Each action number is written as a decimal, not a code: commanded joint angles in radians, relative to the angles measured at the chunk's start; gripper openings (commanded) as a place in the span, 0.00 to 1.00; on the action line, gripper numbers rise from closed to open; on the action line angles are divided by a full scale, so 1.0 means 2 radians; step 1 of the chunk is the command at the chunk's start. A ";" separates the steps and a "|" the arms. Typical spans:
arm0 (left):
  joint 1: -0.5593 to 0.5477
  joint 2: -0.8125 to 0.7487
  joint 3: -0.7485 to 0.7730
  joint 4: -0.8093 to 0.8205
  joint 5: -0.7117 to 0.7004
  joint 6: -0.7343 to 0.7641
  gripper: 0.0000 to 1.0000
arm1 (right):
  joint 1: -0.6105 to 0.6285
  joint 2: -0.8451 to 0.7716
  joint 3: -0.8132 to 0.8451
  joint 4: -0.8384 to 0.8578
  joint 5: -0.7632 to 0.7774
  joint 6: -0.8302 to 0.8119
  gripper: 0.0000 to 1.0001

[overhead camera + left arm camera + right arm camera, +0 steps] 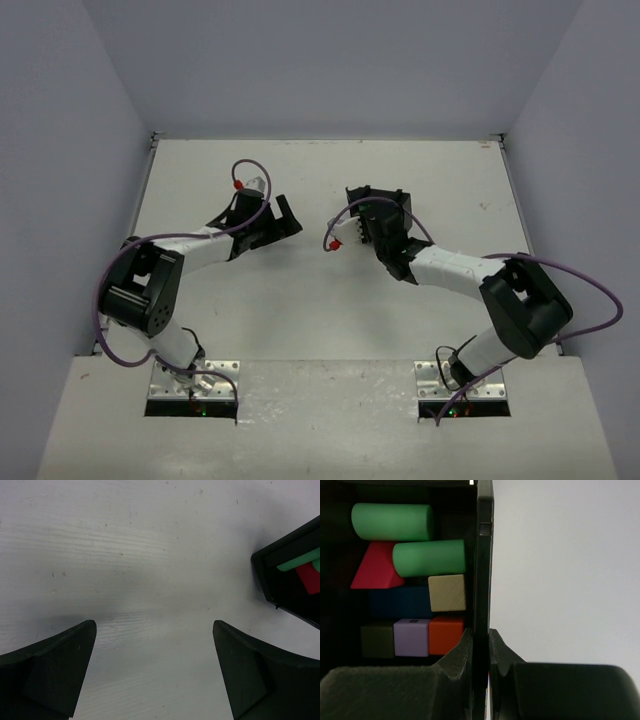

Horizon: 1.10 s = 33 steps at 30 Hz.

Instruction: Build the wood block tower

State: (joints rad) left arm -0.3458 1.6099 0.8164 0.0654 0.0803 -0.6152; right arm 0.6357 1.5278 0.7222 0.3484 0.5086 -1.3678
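The wood blocks are packed in a black bin, upper left of the right wrist view: two green cylinders, a red wedge, plus tan, blue, lilac, orange & olive pieces. Cylinders are laid flat, long axes left-right across frame. The bin wall is clenched by the right gripper; the left gripper is spread wide, nothing held, over the table.

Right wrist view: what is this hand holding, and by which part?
The right hand grips the black bin by its side wall, one finger inside, one outside. The left hand holds nothing.
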 commanded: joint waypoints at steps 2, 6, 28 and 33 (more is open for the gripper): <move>-0.002 -0.004 0.009 0.026 -0.002 -0.001 1.00 | 0.015 0.011 0.006 0.063 0.039 -0.022 0.00; -0.002 -0.006 -0.002 0.026 -0.007 -0.001 1.00 | 0.025 0.024 0.006 0.085 0.065 -0.039 0.00; -0.002 -0.010 -0.018 0.023 -0.009 -0.002 1.00 | 0.083 0.071 -0.004 0.207 0.142 -0.138 0.00; -0.003 -0.005 -0.017 0.026 -0.001 -0.004 1.00 | 0.088 0.073 -0.006 0.205 0.144 -0.141 0.00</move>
State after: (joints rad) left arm -0.3458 1.6104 0.7841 0.0715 0.0714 -0.6154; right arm 0.7975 1.6863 0.7027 0.6418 0.7573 -1.6236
